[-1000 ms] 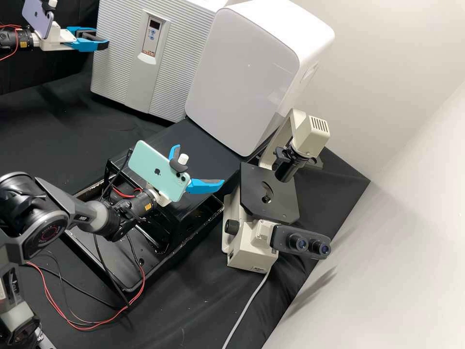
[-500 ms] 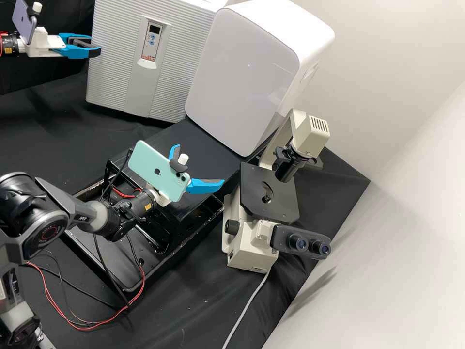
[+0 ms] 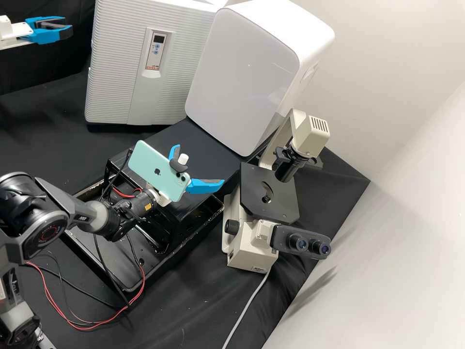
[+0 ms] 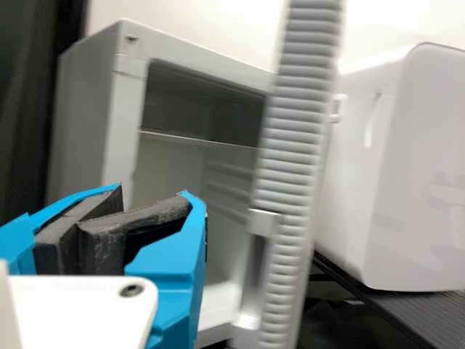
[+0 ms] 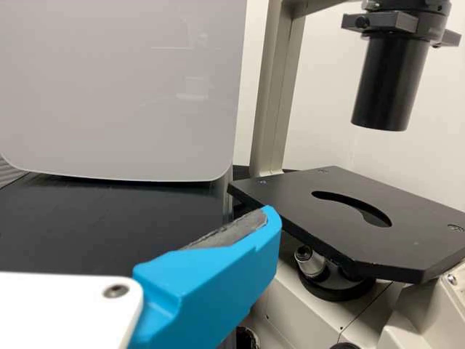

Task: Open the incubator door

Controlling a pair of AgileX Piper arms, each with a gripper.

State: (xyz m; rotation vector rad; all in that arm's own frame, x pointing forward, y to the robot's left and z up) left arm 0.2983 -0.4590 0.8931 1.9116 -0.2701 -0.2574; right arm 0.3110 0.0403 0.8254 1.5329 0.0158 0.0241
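Top left in the high view is my left gripper, shut with nothing held, a short gap from the incubator's ribbed door and its control panel. In the left wrist view my left gripper has its pads together, apart from the door, which stands swung out and nearly edge-on with its recessed handle. The incubator's body shows a hollow interior with a shelf. My right gripper stands open over the bench's middle; one blue finger of this right gripper shows in its wrist view.
A white rounded cabinet stands right beside the incubator. The microscope is to the right of my right gripper, its black stage near the finger. A black rack and cables lie below the right arm.
The left gripper has moved left and slightly up, away from the incubator front. The door has swung further outward, its free edge shifting left and lower. The right arm has kept still.
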